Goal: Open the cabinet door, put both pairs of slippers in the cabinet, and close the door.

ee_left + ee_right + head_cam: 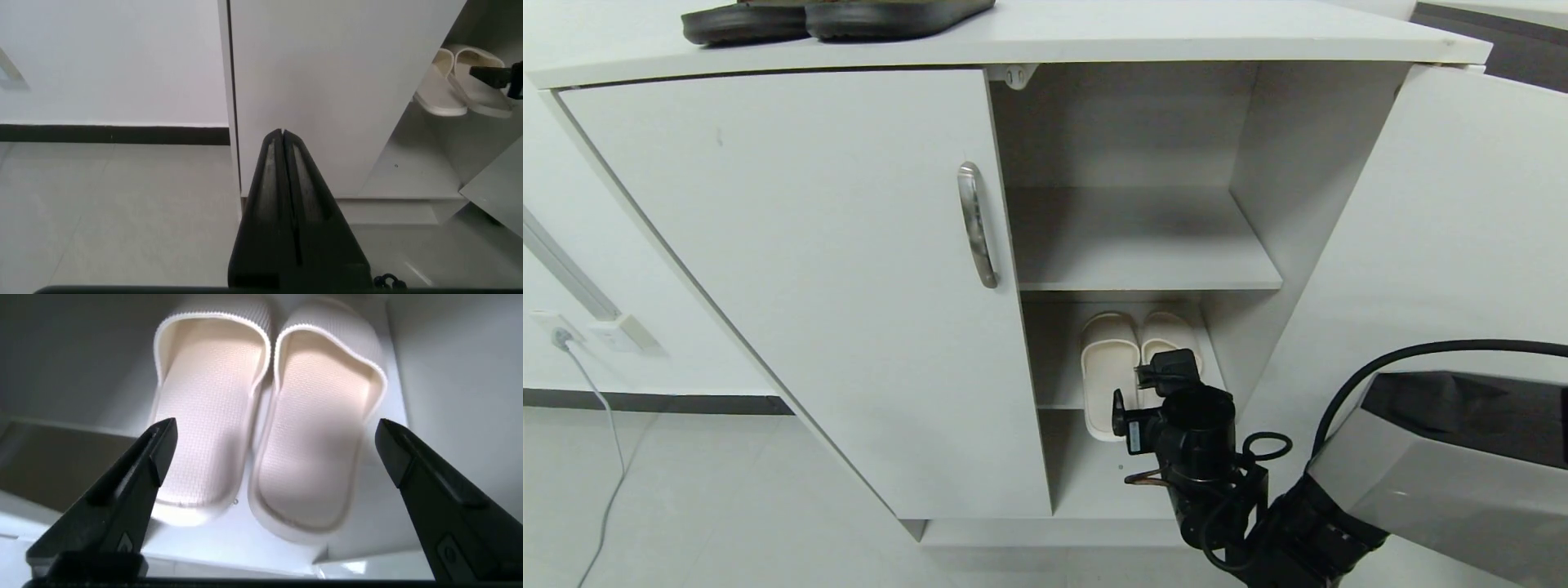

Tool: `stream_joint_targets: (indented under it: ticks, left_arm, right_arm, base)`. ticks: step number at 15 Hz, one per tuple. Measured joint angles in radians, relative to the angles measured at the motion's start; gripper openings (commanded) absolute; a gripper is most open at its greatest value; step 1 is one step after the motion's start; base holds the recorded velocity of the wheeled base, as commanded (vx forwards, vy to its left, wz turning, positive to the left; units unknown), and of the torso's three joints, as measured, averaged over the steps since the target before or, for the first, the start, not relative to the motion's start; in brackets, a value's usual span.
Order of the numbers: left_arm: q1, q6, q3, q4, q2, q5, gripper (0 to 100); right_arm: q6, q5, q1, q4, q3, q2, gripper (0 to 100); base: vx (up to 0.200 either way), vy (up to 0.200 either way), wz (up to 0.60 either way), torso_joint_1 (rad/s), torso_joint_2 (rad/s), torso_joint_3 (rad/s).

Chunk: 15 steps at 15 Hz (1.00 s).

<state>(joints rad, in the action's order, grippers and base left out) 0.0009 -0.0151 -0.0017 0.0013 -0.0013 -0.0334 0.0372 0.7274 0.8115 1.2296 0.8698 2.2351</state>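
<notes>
left tool (282,140) clenched, low beside cabinet (768,53). dark slippers (837,18) lay on cabinet top. left door (792,269) shut. cream slippers (1111,367), textured insoles, sat paired on lower shelf (1058,392), heels overhanging. right tool (275,431) released, just before them. right door (1445,229) open.

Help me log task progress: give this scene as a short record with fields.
Cabinet: white two-door cabinet, right door open, left door shut.
Cream foam slippers: side by side on lower shelf, heels overhanging.
Black rubber slippers: on cabinet top.
Right gripper: jaws open, before the cream pair.
Left gripper: jaws shut, facing the shut door.
</notes>
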Motion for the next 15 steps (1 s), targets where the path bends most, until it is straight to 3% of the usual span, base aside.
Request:
stream_joint_targets:
  ticks: [3,9,15]
  left_arm:
    - [0.000,-0.001,0.000,0.000,0.000,0.000,0]
    - [0.000,-0.001,0.000,0.000,0.000,0.000,0]
    - [0.000,0.002,0.000,0.000,0.000,0.001,0]
  right_arm:
    - [-0.004,0.000,0.003,0.000,-0.014,-0.018,100]
    - [-0.005,0.000,0.010,0.001,-0.016,-0.026,100]
    - [-0.006,0.000,0.014,0.003,-0.019,-0.028,100]
  base:
    - [0.000,0.000,0.00,0.000,0.00,0.000]
    - [-0.200,0.000,0.00,0.002,0.00,0.001]
    - [0.000,0.000,0.00,0.000,0.00,0.000]
